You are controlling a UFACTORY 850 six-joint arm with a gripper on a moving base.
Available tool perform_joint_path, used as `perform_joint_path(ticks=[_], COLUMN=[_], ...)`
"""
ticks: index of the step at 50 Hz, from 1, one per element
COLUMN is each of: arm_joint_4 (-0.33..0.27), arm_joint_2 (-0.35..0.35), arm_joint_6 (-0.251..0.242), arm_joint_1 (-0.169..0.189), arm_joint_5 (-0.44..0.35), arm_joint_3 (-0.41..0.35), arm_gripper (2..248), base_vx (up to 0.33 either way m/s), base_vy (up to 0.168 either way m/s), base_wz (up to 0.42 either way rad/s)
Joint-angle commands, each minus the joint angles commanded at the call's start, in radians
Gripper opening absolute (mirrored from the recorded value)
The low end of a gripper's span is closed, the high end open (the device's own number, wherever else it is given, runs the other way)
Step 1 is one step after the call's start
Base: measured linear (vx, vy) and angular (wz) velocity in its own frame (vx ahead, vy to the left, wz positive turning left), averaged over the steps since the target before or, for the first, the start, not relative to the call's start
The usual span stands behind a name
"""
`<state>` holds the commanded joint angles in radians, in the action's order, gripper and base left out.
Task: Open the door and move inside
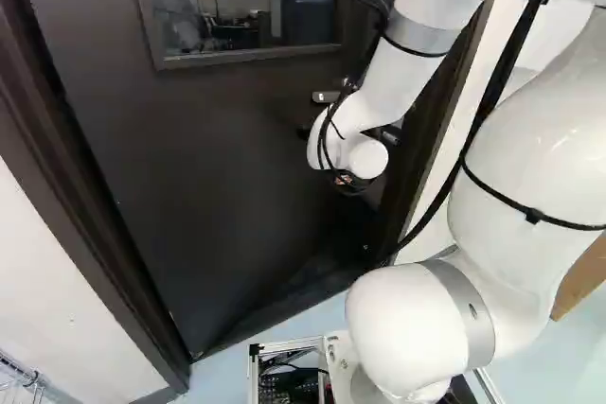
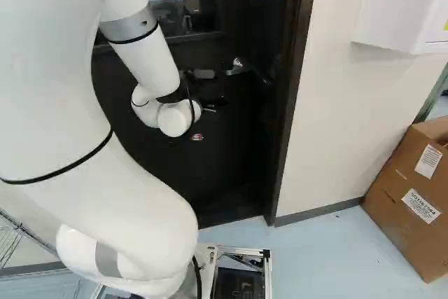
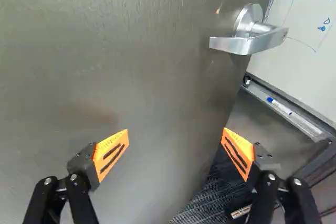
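Door (image 3: 105, 51) looks ajar: whiteboard (image 3: 315, 45) shows past its handle-side edge, so the latch is prob. clear & the job's approx. 1/2 done. Gripper (image 3: 175, 130) is wide, 2 fingers well apart w/ nothing held; handle (image 3: 249, 41) sits ahead of it, near the door's free edge, ungripped. Arm (image 2: 152, 61) reaches out by that edge, prob. b/c a push there gets max leverage. Next: shove the door inward, then drive thru; risk = door swinging back or arm catching the frame (image 2: 292, 82).
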<state>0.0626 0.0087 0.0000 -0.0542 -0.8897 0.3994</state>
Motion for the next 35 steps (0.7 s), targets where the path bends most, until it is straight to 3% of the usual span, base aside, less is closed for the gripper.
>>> perform_joint_path(ticks=[35], arm_joint_4=[0.128], arm_joint_2=[-0.015], arm_joint_6=[0.0], arm_joint_1=[-0.112], arm_joint_5=[0.034], arm_joint_3=[0.016], arm_gripper=[247], base_vx=[0.0], base_vy=[0.0], base_wz=[0.0])
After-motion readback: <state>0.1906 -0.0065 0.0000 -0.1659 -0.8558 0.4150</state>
